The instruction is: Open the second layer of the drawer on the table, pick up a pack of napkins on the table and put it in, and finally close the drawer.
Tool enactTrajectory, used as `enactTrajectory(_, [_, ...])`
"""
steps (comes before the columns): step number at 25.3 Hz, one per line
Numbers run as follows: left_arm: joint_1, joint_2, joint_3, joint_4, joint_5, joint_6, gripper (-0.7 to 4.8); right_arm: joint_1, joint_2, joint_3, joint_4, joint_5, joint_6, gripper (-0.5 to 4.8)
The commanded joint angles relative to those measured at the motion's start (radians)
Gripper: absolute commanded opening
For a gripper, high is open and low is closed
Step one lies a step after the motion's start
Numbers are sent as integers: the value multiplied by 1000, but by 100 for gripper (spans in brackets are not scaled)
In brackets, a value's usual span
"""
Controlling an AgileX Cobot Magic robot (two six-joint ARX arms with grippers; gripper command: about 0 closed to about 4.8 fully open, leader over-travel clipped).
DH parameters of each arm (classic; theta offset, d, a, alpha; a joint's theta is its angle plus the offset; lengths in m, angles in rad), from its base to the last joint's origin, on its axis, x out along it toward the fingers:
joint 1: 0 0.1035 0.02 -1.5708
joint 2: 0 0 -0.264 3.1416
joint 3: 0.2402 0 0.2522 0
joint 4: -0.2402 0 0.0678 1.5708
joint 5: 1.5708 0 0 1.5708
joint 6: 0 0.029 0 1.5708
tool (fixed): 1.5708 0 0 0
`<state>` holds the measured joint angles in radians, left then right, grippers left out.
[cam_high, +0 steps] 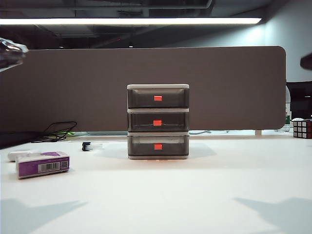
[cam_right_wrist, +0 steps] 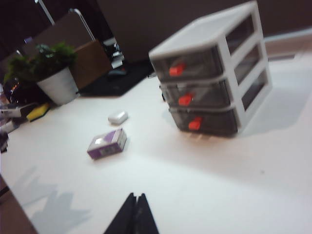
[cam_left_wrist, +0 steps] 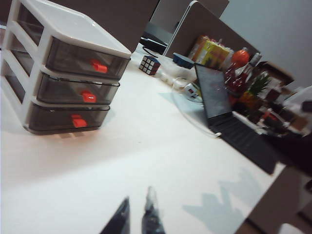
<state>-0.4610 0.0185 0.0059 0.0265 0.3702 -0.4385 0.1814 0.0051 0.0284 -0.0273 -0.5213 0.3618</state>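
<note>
The drawer [cam_high: 158, 121] stands mid-table with all three layers shut. Its second layer [cam_high: 158, 122] carries a red-orange tab, also seen in the left wrist view [cam_left_wrist: 88, 96] and the right wrist view [cam_right_wrist: 185, 100]. The purple-and-white pack of napkins [cam_high: 43, 164] lies on the table [cam_high: 195, 195] at the left, also visible as the pack of napkins [cam_right_wrist: 107, 144]. My left gripper [cam_left_wrist: 138, 196] hovers over bare table, its tips slightly apart and holding nothing; it is a blur at the upper left [cam_high: 10, 51]. My right gripper [cam_right_wrist: 136, 196] is shut and empty, a dark shape at the far right [cam_high: 307, 61].
A white oblong case [cam_high: 19, 155] lies just behind the pack. A Rubik's cube [cam_high: 302, 128] sits at the back right, a small dark object [cam_high: 87, 146] left of the drawer unit. A laptop [cam_left_wrist: 219, 105] and clutter lie to one side, a potted plant [cam_right_wrist: 56, 83] to the other.
</note>
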Motion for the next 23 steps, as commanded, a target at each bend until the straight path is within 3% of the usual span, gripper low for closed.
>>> enactTrajectory(1, [-185,70,3,26,-299,100,48,57,10,50,18,126,-36,-5])
enactTrajectory(4, [-285,198,3,144,-417,142,49,94,75,89,19,167,-67,-5])
enactTrajectory(13, [-286,629,70,474,-420,261,54,105,342,163,139,167,-113,-4])
enactTrajectory(17, [-286,940,144,690,-438,294,62,105,505,212,205,164,-132,-4])
enactTrajectory(20, [-286,1168,221,801,-435,308,122,105,634,262,243,160,-136,-5])
enactTrajectory(23, [-286,1308,286,864,-396,308,134,111,721,303,277,143,-158,-4])
